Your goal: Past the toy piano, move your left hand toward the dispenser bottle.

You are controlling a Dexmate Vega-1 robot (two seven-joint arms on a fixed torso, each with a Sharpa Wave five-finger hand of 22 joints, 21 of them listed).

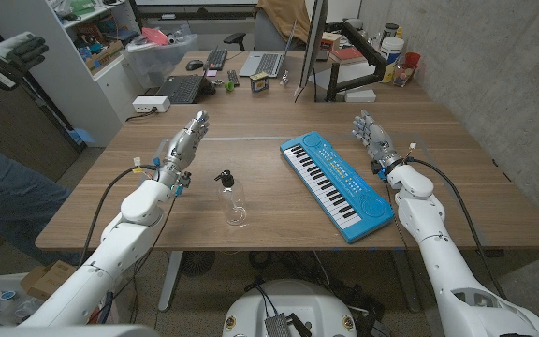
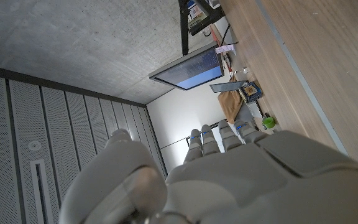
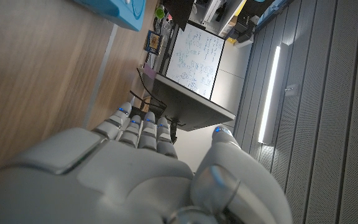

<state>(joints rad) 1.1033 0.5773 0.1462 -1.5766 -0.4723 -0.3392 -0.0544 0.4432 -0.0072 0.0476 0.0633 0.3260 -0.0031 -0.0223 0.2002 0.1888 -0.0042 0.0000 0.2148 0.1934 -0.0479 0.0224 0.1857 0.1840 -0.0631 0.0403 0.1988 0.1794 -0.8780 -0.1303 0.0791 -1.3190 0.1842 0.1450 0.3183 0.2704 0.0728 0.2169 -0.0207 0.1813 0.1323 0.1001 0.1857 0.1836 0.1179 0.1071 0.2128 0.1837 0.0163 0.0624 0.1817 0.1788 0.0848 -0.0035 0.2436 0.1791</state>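
From the head view: left hand (image 1: 185,147) up on edge over the wooden table (image 1: 251,122), fingers straight and apart, holding nothing, with the clear dispenser bottle (image 1: 232,198) upright just beside its forearm and the blue toy piano (image 1: 337,184) further toward the right hand (image 1: 372,139), likewise open and empty. From the left wrist view: palm side of the hand, fingers (image 2: 211,138) extended, no bottle ahead. From the right wrist view: only a corner of the piano beyond idle fingers (image 3: 135,130); by judgement, reach hardly begun, calling next for a swing inward and back toward the bottle without tipping it.
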